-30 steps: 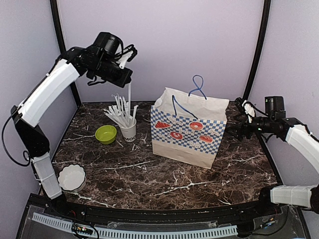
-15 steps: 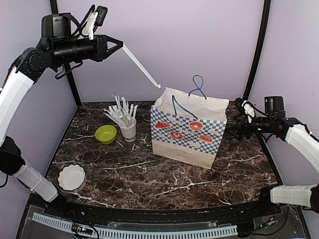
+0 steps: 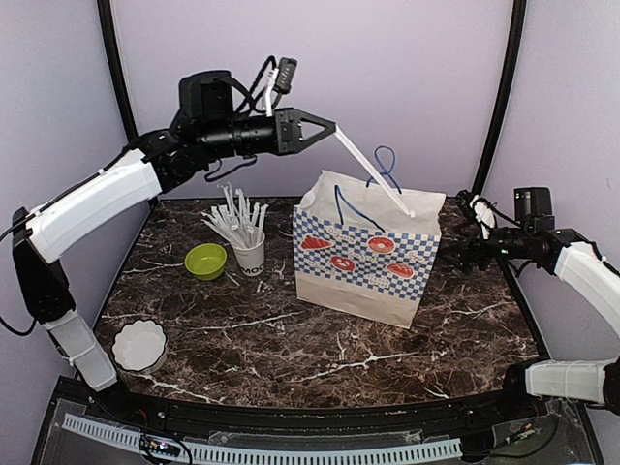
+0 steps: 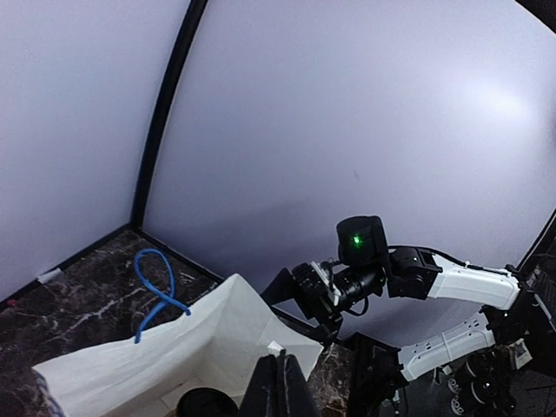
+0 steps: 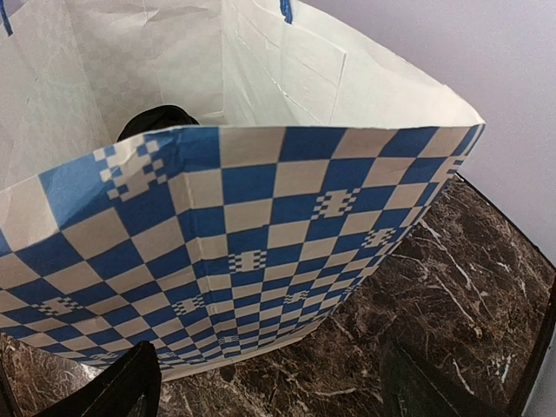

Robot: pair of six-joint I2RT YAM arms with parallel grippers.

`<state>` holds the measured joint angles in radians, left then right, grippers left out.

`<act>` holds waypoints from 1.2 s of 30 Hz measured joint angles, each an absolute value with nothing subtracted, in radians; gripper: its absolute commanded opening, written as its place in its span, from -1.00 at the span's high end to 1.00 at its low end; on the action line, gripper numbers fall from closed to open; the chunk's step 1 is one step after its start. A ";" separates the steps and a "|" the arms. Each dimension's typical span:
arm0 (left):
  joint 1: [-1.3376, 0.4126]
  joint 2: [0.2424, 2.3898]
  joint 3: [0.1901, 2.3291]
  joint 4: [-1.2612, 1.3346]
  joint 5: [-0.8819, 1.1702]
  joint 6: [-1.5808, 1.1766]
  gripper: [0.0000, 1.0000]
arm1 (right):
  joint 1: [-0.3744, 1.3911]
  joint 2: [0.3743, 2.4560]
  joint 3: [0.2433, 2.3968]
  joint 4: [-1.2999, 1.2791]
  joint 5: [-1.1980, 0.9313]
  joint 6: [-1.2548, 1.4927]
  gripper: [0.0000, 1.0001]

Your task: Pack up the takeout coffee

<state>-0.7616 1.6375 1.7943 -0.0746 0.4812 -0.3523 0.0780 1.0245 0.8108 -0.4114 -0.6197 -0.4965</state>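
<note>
A white paper bag point(image 3: 360, 260) with a blue check band and blue handles stands open right of centre. My left gripper point(image 3: 329, 126) is high above its left rim, shut on a white straw point(image 3: 373, 174) that slants down over the opening. In the left wrist view the shut gripper point(image 4: 279, 363) shows the straw tip point(image 4: 275, 349) above the bag's inside, with a black coffee lid point(image 4: 205, 403) below. The right wrist view shows a black lid point(image 5: 156, 118) inside the bag point(image 5: 261, 217). My right gripper point(image 3: 455, 255) point(image 5: 265, 382) is open and empty at the bag's right side.
A white lettered cup point(image 3: 250, 256) full of white straws stands left of the bag, beside a green bowl point(image 3: 205, 261). A white fluted bowl point(image 3: 139, 346) sits at the near left. The marble table point(image 3: 320, 339) is edged by black posts and a purple backdrop.
My left arm has swung from the back left corner rightward, carrying the straw over the bag's opening. The right arm has not moved.
</note>
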 measured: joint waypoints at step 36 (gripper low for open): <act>-0.550 1.377 1.497 -0.371 -0.405 0.033 -0.97 | 0.056 1.196 1.345 -0.526 -0.234 -0.093 -0.97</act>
<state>-0.5503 1.3769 1.4971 -0.3706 -0.4049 0.0334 0.0559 1.1957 1.3449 -0.5262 -0.2344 -0.0933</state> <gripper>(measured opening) 0.988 0.986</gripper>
